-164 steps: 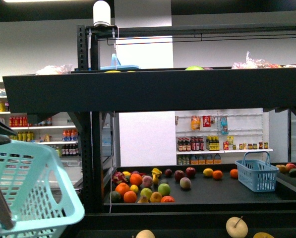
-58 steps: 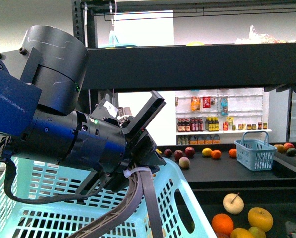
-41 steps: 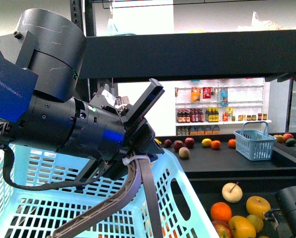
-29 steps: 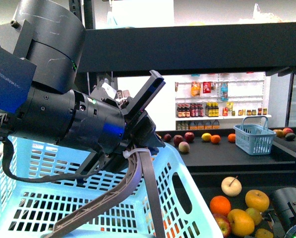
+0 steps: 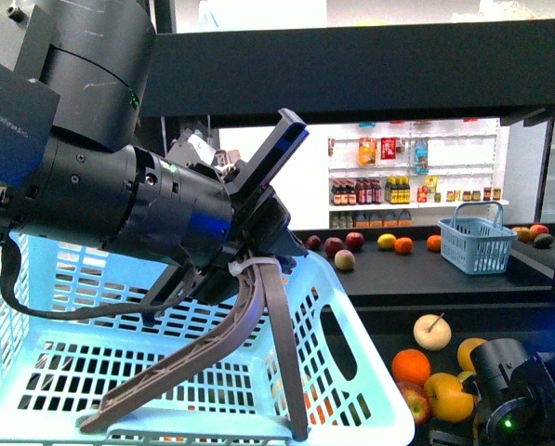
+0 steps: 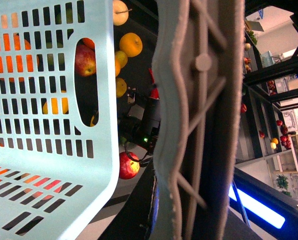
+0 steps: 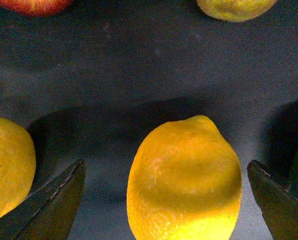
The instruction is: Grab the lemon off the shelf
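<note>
left: left gripper (image 5: 258, 253) closed tight on the gray handle (image 5: 212, 358) of the light blue basket (image 5: 356, 372) | right: right gripper (image 7: 166, 200) wide open, down low over the black shelf (image 7: 139, 65) | lemon (image 7: 184, 180): lying on the shelf, right between the two fingers (image 7: 51, 202), not touching them | another yellow fruit (image 7: 9, 170) just beside it

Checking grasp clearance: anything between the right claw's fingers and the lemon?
No. In the right wrist view the lemon sits between the fingers of the open right claw, with only bare dark shelf deck in the gap on each side.
</note>
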